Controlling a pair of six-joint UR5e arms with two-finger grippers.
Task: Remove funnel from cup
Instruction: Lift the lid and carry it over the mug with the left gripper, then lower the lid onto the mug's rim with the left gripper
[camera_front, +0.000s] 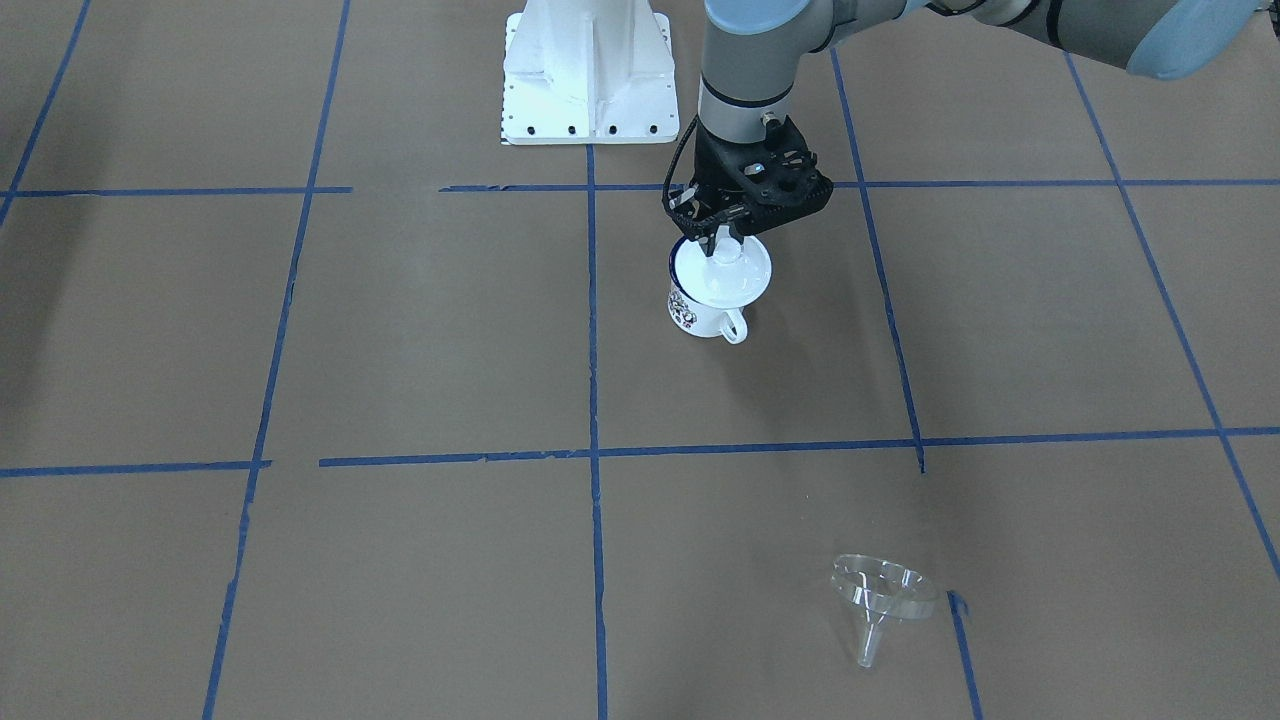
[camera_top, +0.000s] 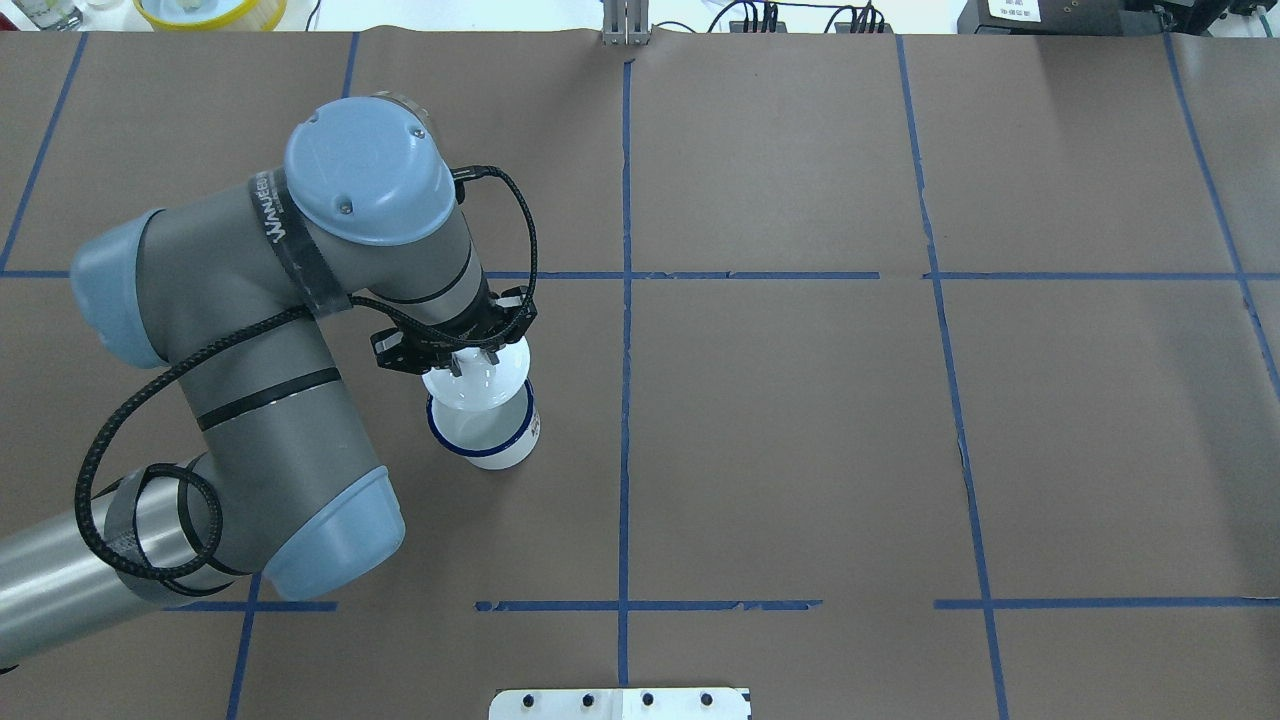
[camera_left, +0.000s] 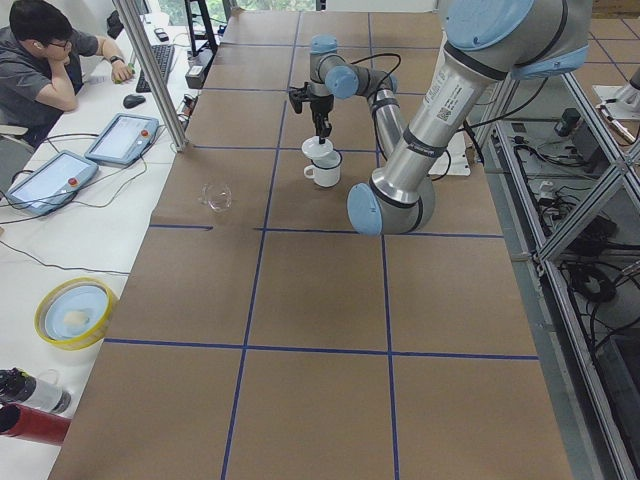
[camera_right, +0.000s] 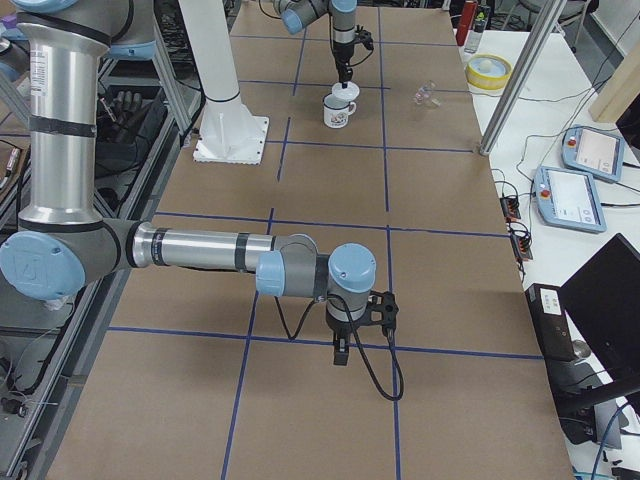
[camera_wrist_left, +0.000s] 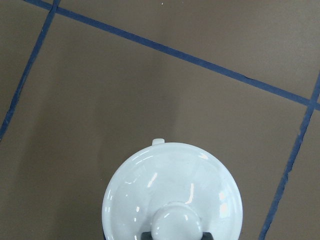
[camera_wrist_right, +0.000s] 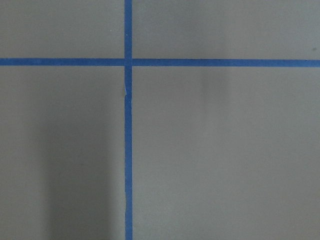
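The brown worktop (camera_front: 400, 350) has blue tape lines (camera_front: 592, 400) on it. The clear funnel (camera_front: 885, 595) lies on its side, well apart from the cup (camera_front: 700, 315), not in it. The left end effector (camera_front: 722, 242) is clenched on the knob of a white lid (camera_front: 740, 278) just over the cup. The right end effector (camera_right: 341, 354) is far from the cup; it is open and holds nothing.
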